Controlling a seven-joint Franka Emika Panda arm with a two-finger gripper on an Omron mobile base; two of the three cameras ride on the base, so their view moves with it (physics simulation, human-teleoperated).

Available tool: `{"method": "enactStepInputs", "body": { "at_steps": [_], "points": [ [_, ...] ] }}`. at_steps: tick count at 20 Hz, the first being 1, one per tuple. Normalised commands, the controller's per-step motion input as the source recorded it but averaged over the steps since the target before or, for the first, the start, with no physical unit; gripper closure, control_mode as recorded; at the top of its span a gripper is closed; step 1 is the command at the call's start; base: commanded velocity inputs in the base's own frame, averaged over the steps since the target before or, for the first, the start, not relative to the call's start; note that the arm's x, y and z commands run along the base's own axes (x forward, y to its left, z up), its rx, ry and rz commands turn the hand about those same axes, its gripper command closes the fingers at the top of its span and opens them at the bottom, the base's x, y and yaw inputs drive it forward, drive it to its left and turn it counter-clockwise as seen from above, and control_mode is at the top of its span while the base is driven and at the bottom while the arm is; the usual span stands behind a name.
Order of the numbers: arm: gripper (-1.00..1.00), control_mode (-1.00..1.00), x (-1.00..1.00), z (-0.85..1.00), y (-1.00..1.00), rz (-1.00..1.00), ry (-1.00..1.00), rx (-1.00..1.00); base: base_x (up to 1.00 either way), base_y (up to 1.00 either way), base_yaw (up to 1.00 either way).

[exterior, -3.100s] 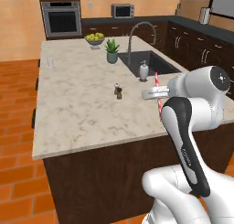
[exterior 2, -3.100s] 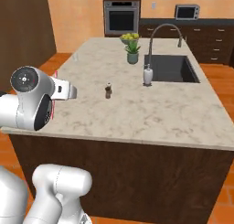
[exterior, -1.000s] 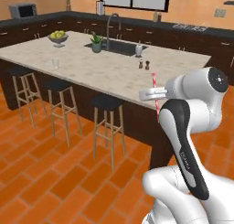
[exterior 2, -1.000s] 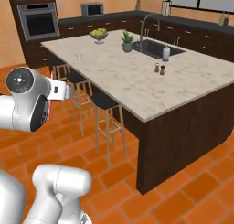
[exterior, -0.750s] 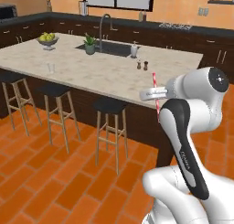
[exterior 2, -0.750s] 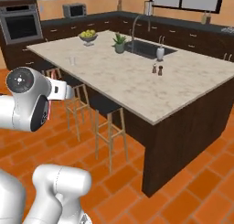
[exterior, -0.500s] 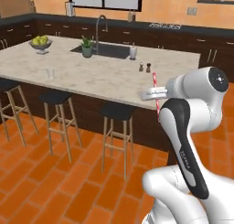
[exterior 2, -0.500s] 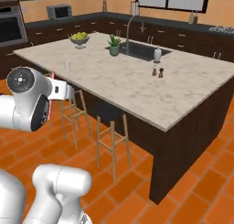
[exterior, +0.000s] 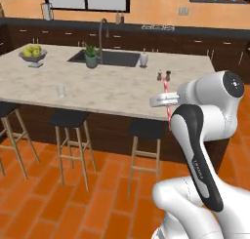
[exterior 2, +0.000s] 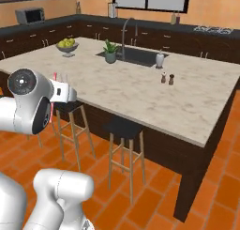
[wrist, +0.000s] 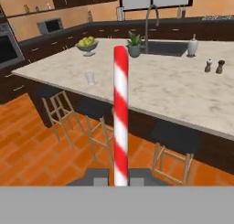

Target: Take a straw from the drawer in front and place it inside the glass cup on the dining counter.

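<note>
While the dining counter (exterior: 112,89) is seen beyond three stools (exterior: 68,119), the gripper (wrist: 119,176) is clamped on the straw (wrist: 120,113), held upright off the counter's near edge. The glass cup (wrist: 90,78) is stood near that edge, left of the sink (exterior: 106,58).

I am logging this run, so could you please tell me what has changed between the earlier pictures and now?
The base has driven around the beige marble-look dining counter to its stool side, so the whole scene shifted. The hand stays shut on the red-and-white striped straw; nothing on the counter moved.
</note>
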Motion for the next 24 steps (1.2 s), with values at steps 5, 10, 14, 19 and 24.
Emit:
{"method": "enactStepInputs", "body": {
  "at_steps": [5, 10, 14, 19, 24],
  "points": [
    [1.00, 1.00, 0.00, 0.00, 0.00, 0.00, 0.00, 0.00, 0.37, 1.00, -0.33],
    [1.00, 1.00, 0.00, 0.00, 0.00, 0.00, 0.00, 0.00, 0.36, 1.00, -0.33],
    [1.00, 1.00, 0.00, 0.00, 0.00, 0.00, 0.00, 0.00, 0.30, 1.00, -0.33],
    [1.00, 1.00, 0.00, 0.00, 0.00, 0.00, 0.00, 0.00, 0.36, 1.00, -0.29],
    [1.00, 1.00, 0.00, 0.00, 0.00, 0.00, 0.00, 0.00, 0.41, 1.00, -0.26]
  ]
}}
